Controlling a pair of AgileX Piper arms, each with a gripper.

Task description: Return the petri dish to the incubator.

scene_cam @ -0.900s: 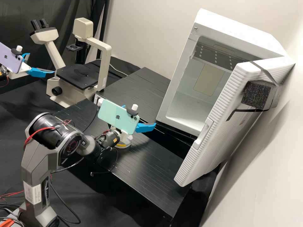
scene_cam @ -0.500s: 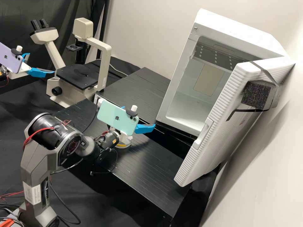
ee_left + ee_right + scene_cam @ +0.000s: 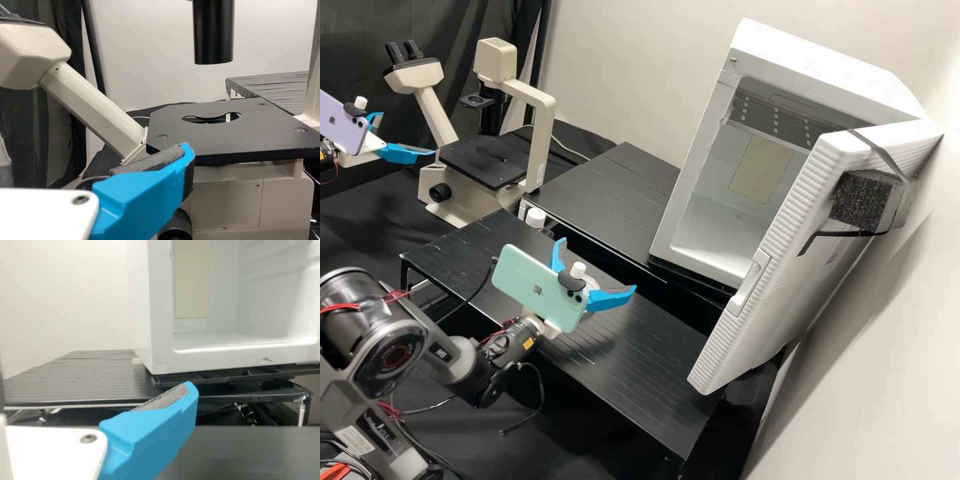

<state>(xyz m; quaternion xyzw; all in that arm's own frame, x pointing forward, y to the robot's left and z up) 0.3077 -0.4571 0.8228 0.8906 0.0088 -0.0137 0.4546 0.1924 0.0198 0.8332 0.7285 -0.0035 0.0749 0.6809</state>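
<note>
Right claw wide open, incubator door open too

So the right gripper (image 3: 599, 264) has its blue fingers spread apart over the near black platform (image 3: 653, 367). Something pale and round (image 3: 591, 283) peeks out, mostly hidden behind the mint phone (image 3: 537, 288); honestly can't tell if that's the petri dish. Past that, the white incubator (image 3: 817, 53) sits on the farther black platform (image 3: 607, 193), door (image 3: 773, 267) open. Left gripper (image 3: 408, 133) is also spread, near the microscope (image 3: 537, 147).
</note>
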